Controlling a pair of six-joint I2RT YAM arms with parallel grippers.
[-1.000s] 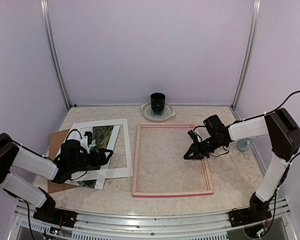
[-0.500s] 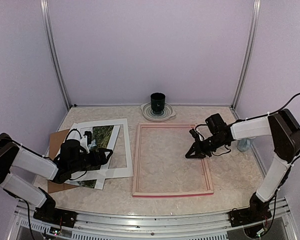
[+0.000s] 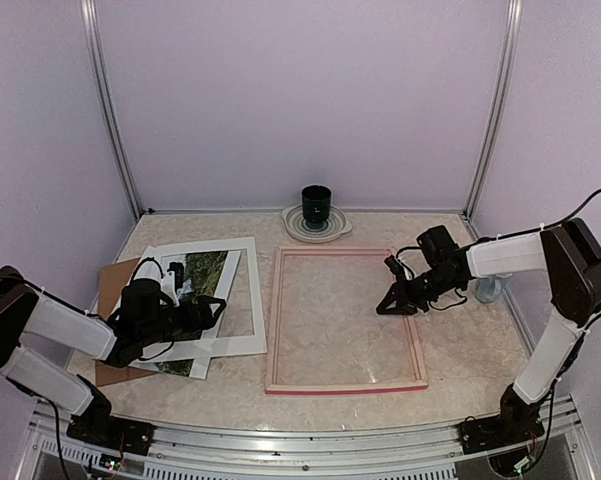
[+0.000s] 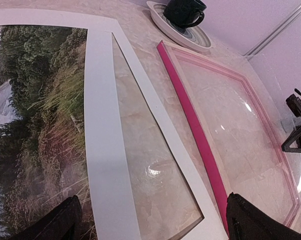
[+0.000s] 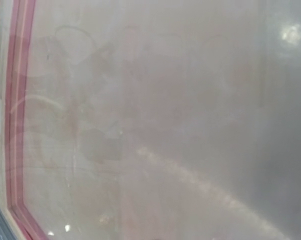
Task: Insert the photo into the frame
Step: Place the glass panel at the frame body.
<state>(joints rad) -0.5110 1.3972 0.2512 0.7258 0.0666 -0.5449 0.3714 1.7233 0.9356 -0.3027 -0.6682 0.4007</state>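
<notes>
I am judging the task barely started. The photo [image 3: 205, 272] is lying at left under the white mat board [image 3: 235, 335], outside the frame [image 3: 345, 386], which is lying flat at centre. The left hand [image 4: 153, 200] is hovering open over the photo. The right hand [image 3: 385, 308] is hanging closed, holding the edge of the clear cover sheet, over the frame's right rail.

Low left arm [image 3: 65, 330], left fingers [image 4: 64, 222] spread wide, outstretched right arm [image 3: 500, 258], right fingers [image 3: 390, 301] closed

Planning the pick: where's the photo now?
Top view: the photo lies flat on the table's left side, overlapping the white mat board, left of the pink frame, right by the left end effector.
</notes>
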